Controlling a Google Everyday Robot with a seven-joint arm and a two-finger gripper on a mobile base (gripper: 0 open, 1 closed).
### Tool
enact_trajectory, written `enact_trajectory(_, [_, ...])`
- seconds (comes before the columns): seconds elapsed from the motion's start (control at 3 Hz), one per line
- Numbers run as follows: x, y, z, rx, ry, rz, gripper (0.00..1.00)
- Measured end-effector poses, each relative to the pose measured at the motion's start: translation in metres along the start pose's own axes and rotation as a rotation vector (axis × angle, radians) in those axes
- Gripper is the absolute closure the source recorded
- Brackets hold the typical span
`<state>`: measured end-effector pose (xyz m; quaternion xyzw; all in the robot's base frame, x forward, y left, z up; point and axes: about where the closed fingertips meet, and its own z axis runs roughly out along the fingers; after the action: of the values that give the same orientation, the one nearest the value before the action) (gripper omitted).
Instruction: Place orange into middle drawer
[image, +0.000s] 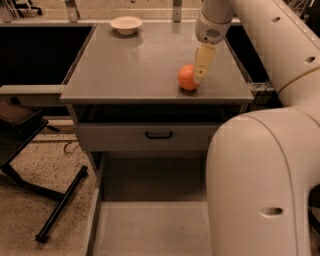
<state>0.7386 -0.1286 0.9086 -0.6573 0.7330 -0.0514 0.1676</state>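
On the near right part of the grey cabinet surface (135, 65) sits the orange (187, 77), close to the near edge and well apart from the shallow cream-white bowl (126, 24), which stands at the far side toward the left. Directly above and just to the right of the fruit hangs the gripper (200, 75), pointing down from the white arm (280, 45) that comes in from the upper right. Its pale yellow tip overlaps the right flank of the orange in view, held above the surface. Whether the jaws are clamped on the fruit or stand apart cannot be told from this angle.

Below the surface, a grey drawer front (125, 137) with a small black handle (159, 135) is shut. Lower down, the middle drawer (150, 227) is pulled out toward the near side, its flat floor bare and its low side wall showing on the left. The robot's bulky white body (260, 185) covers the drawer's right part. A black stand (60, 210) lies on the speckled floor at left.
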Motion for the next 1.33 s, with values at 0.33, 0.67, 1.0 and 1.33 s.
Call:
enact_trajectory(0.33, [0.015,0.000,0.006,-0.027,-0.086,0.074,0.00])
enact_trajectory(0.67, [0.025,0.000,0.008,-0.043,-0.150,0.127,0.00])
enact_trajectory(1.0, [0.033,0.001,0.013,-0.059,-0.192,0.163,0.00])
enact_trajectory(1.33, [0.033,0.007,0.022,-0.092,-0.228,0.172,0.00])
